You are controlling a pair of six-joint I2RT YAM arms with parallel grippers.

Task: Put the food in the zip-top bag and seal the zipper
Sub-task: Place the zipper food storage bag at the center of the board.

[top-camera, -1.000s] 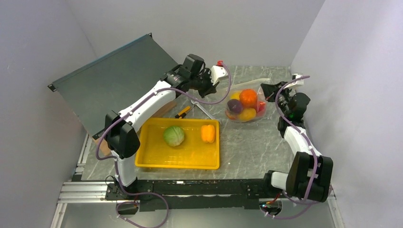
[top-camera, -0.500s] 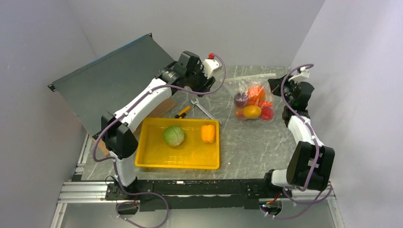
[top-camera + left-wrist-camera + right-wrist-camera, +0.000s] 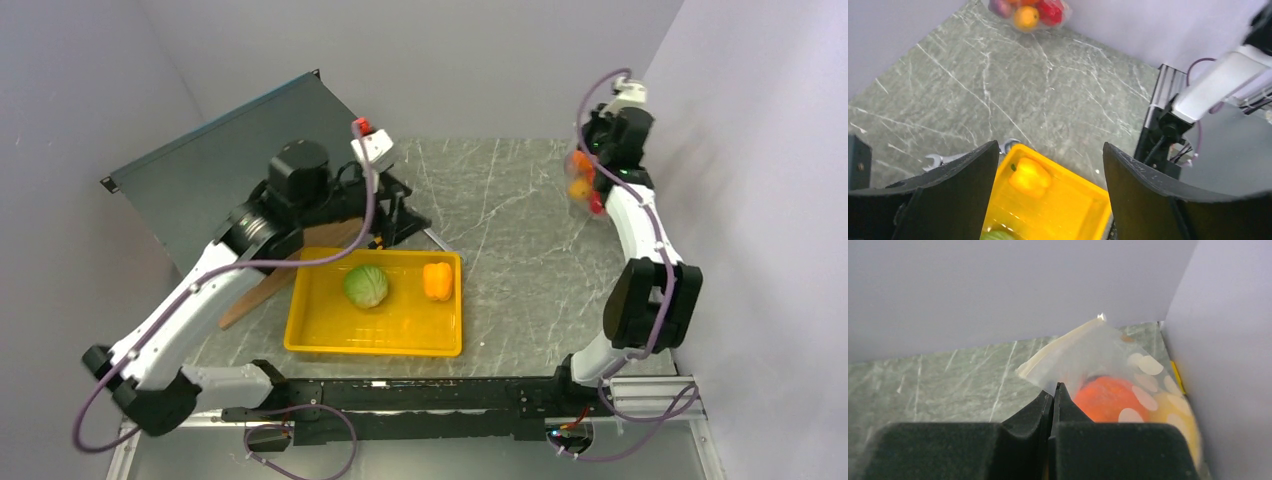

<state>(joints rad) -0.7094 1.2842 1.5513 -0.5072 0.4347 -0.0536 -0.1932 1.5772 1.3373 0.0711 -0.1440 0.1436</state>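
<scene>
The zip-top bag [image 3: 582, 183], clear with white dots, hangs by the far right wall with several pieces of food inside. My right gripper [image 3: 592, 148] is shut on its upper edge. In the right wrist view the fingertips [image 3: 1054, 388] pinch the plastic just below the white zipper [image 3: 1058, 347], and an orange fruit [image 3: 1108, 397] shows through the bag. My left gripper [image 3: 404, 214] stands open and holds nothing, over the far edge of the yellow tray [image 3: 320, 340]. A green cabbage [image 3: 366, 286] and a yellow pepper [image 3: 437, 281] lie in the tray. The left wrist view shows that pepper [image 3: 1029, 176] between the open fingers, and the bag [image 3: 1028, 11] far off.
A silver wrench [image 3: 938, 160] lies just beyond the tray, mostly under my left gripper. A grey panel [image 3: 230, 165] leans at the back left, with a wooden board [image 3: 255, 300] below it. The right wall stands close to the bag.
My left gripper let go, opened wide and drew back from the bag to above the tray. The right gripper, still shut, lifted the bag up toward the far right wall.
</scene>
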